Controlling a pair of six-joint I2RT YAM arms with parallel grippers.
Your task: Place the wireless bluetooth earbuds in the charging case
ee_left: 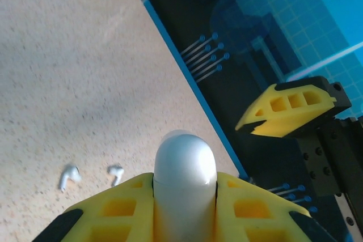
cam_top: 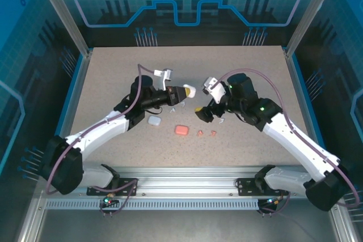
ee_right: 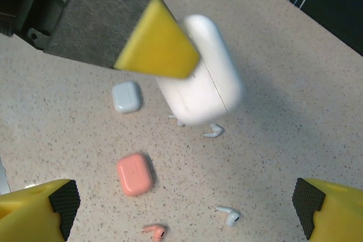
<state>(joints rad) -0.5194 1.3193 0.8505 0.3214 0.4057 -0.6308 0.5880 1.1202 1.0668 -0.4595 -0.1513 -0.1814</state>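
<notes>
My left gripper is shut on a white charging case, holding it above the table with its lid pointing sideways. My right gripper stands open just right of that case, nothing between its fingers. Under the held case lie two white earbuds, both of them in the right wrist view. Another white earbud and a salmon-pink earbud lie nearer me; a second pink earbud lies beside it.
A small pale blue case and a salmon-pink case lie shut on the speckled table. A blue rim and metal posts border the table; its far half is bare.
</notes>
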